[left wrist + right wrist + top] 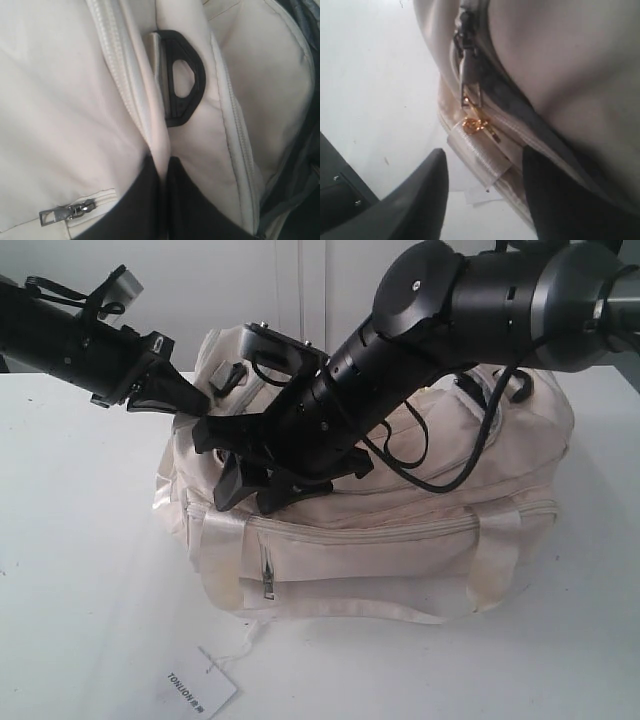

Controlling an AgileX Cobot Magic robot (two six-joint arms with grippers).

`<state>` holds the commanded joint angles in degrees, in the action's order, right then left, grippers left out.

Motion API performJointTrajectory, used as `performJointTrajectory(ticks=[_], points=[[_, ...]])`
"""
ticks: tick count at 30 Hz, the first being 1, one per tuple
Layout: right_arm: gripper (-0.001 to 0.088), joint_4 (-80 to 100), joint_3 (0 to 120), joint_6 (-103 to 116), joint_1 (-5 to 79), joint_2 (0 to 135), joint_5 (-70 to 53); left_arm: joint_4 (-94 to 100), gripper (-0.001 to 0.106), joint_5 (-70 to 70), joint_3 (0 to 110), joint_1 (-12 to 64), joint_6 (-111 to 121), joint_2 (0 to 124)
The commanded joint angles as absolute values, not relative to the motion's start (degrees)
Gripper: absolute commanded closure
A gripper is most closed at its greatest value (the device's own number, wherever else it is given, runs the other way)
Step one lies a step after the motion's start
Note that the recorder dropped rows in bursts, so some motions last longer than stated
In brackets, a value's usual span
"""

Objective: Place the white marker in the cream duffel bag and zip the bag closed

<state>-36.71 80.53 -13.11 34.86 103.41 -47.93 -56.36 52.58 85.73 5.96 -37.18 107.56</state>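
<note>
left pincer (185, 398) is clamped on a fold of the cream duffel bag (400, 540) at its upper left end, near a black strap ring (187, 80). a paper tag (200, 690) lies on the white worktop (80, 570) in front of the bag. right pincer (255, 492) is spread wide by the gold zipper pull (477, 125), holding nothing.

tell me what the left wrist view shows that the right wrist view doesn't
Only the left wrist view: a black ring on the bag, and the left tool pinching a fold of its fabric. Only the right wrist view: the gold pull hanging at a zipper, the white table, and the right tool with its jaws apart, holding nothing. Both: cream bag fabric and a zipper with a metal pull.
</note>
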Motion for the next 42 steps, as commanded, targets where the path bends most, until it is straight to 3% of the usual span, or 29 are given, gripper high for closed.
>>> performJointTrajectory(ticks=[10, 14, 22, 42], points=[[0.0416, -40.6, 80.5, -15.7, 34.9, 103.4, -41.2, -56.5, 0.105, 52.6, 85.7, 6.0, -37.2, 107.6], [0.0467, -41.8, 80.5, -16.4, 34.9, 103.5, -41.0, -56.5, 0.105, 52.6, 85.7, 6.0, -37.2, 107.6], [0.0869, -41.8, 80.5, -16.1, 34.9, 103.5, -43.3, -56.5, 0.105, 52.6, 85.7, 6.0, -37.2, 107.6], [0.0868, -48.1, 80.5, -12.2, 35.2, 101.4, -52.5, -58.5, 0.105, 50.4, 85.7, 6.0, -32.8, 107.6]])
